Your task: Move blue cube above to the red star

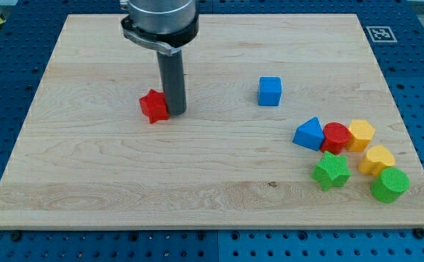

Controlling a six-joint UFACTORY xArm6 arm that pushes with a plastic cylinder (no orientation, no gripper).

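Note:
The blue cube point(270, 91) sits alone right of the board's middle. The red star point(153, 106) lies left of centre. My tip point(177, 112) stands on the board right against the red star's right side, touching or nearly touching it. The blue cube is well to the right of my tip, with bare wood between them. The rod rises from the tip to the arm's round grey flange point(159, 22) at the view's top.
A cluster lies at the lower right: a blue triangular block point(309, 134), a red cylinder point(335, 137), a yellow hexagon point(361, 135), a yellow heart-like block point(378, 159), a green star point(331, 172) and a green cylinder point(390, 184). The wooden board point(88, 182) rests on a blue perforated table.

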